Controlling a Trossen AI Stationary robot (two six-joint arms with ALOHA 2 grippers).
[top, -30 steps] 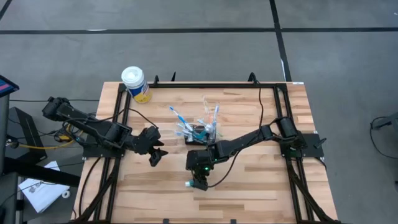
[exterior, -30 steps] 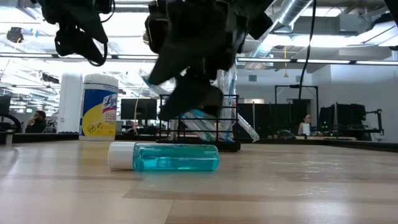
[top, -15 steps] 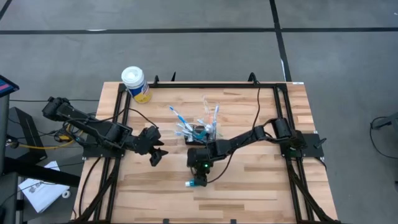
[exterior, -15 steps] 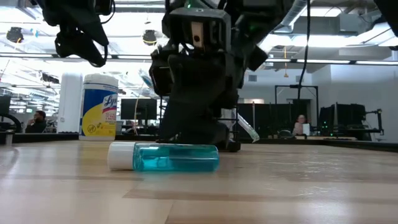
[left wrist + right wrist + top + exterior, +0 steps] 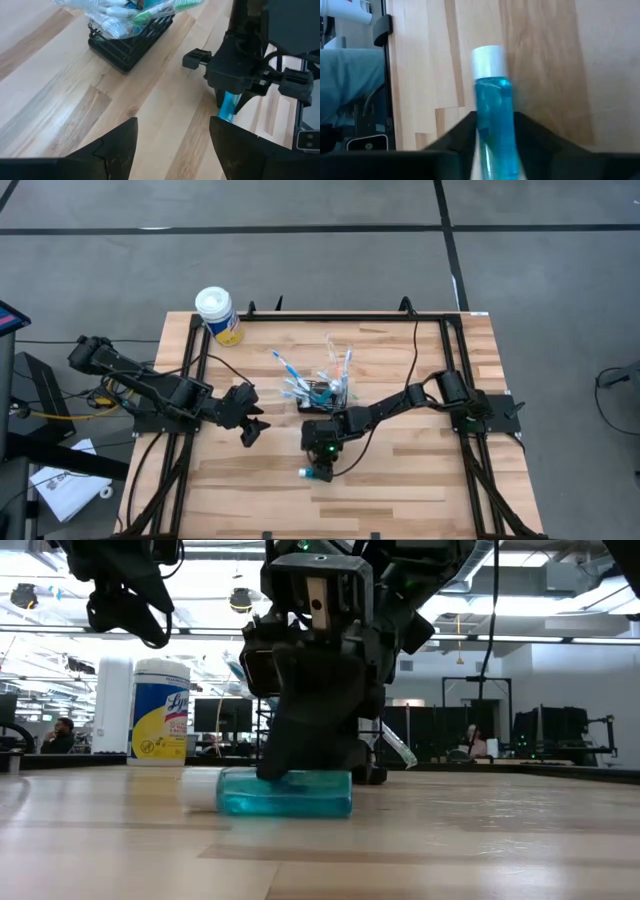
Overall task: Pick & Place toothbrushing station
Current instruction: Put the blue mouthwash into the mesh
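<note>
One black wire-mesh basket (image 5: 322, 396) on the table (image 5: 420, 480). Inside it, a bundle of slim toothbrushes (image 5: 290, 373) in blue and white; at least three handles distinguishable from above, exact count not determinable, partly wrapped in clear plastic. One teal tube (image 5: 285, 792) with a white cap lying on the wood, apart from the basket. One white-lidded round canister (image 5: 218, 315) with a yellow label at the far left corner. Two dark arms, two grippers: left gripper (image 5: 250, 427), right gripper (image 5: 320, 467). Two persons seated in the background, low view; one at far left (image 5: 60, 733), one at right (image 5: 467, 741).
</note>
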